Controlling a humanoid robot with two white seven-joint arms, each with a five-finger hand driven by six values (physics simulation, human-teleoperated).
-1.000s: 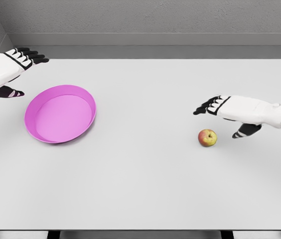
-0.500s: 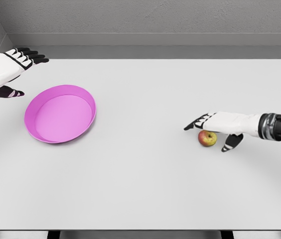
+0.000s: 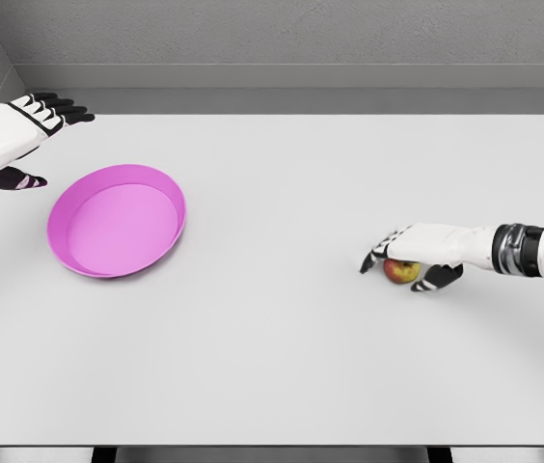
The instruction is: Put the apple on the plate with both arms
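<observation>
- The apple (image 3: 402,271) sits on the white table (image 3: 282,338), well over to the right and far from the plate (image 3: 117,221).
- The right hand (image 3: 419,255) lies over the top of the apple, dark fingers (image 3: 376,257) curling down past its left side and the thumb (image 3: 436,279) tucked in at its right, so only a small patch of red and yellow skin shows beneath the palm.
- The hand looks wrapped around the apple and touching it (how firmly it presses I cannot make out from here), and the apple rests on the table.
- The right forearm runs off the picture's right edge, cut off past the grey wrist band.
- The pink plate stands on the left part of the table, a shallow round dish with nothing in it.
- The left hand (image 3: 16,130) hangs beyond the plate at the far left, apart from its rim, fingers stretched out flat and holding nothing; its arm is cut off by the left edge.
- The thumb of that hand shows as a dark shape just under the palm, hard to read in detail.
</observation>
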